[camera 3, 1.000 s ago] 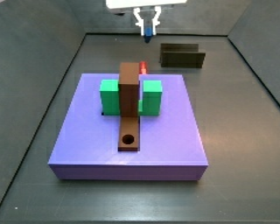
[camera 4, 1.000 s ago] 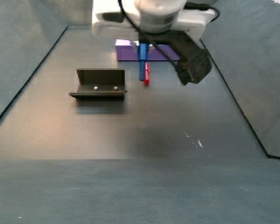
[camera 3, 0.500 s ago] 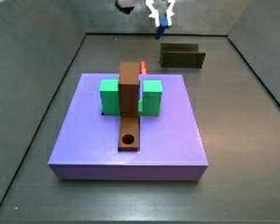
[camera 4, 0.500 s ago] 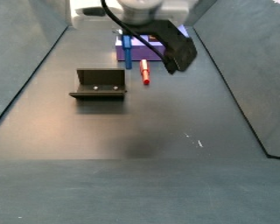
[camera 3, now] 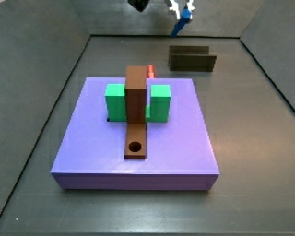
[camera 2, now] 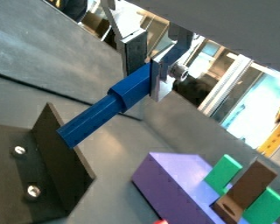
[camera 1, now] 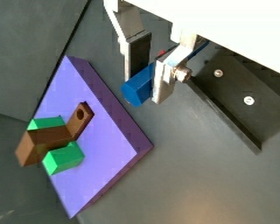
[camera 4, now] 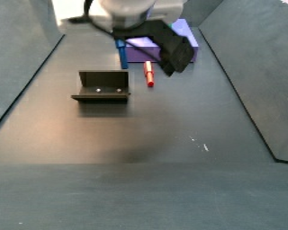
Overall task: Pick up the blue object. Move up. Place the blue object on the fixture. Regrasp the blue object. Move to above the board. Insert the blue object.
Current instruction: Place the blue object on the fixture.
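My gripper [camera 1: 150,79] is shut on the blue object [camera 1: 142,87], a slim blue peg that sticks out sideways from between the silver fingers. Both wrist views show it held in the air; in one its long end [camera 2: 94,121] reaches toward the fixture [camera 2: 38,166]. In a side view the gripper [camera 3: 181,11] hangs at the very top edge, above the dark fixture [camera 3: 192,59] and beyond the board [camera 3: 137,138]. The purple board [camera 1: 101,131] lies off to one side of the gripper.
Two green blocks [camera 3: 115,101] [camera 3: 160,101] and a brown bar with a round hole [camera 3: 137,115] stand on the board. A red peg [camera 4: 149,74] lies on the floor between board and fixture [camera 4: 102,86]. Grey walls enclose the dark floor.
The gripper has risen with the blue object, nearly out of the top of the side view, and shifted sideways toward the fixture. The red peg, board and fixture have not moved.
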Controlling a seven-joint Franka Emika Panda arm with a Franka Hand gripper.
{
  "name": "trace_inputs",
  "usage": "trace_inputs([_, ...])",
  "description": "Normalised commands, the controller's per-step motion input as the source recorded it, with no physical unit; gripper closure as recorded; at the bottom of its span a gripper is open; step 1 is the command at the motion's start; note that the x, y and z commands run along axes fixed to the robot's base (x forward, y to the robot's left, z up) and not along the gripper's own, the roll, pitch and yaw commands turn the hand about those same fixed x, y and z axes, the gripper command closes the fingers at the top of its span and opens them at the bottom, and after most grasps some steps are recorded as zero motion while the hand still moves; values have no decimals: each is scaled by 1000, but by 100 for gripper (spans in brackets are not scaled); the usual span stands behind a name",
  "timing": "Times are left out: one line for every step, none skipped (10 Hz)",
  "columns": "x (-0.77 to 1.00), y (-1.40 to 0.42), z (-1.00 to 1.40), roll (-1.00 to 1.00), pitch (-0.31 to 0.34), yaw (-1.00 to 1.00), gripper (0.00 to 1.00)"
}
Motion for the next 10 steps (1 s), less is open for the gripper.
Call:
trace_inputs([831,226,0,-420,-80,-311,100])
trace_inputs([671,0,-66,0,-129,-346,100])
trace_inputs([751,-51,-74,229,-163,-366,100])
trace_inputs([531,-83,-169,554,-126,-383,100])
trace_inputs([366,0,-326,446,-97,-369,100])
trace_inputs([163,11,-351,411,-109,-326,100])
trace_inputs([0,149,-349,63,0,-177,100])
trace_inputs([0,171,-314,-69,0,-94,100])
trace_inputs([0,91,-266,-23,0,-166,100])
trace_inputs([0,63,-323,0,0,-220,100])
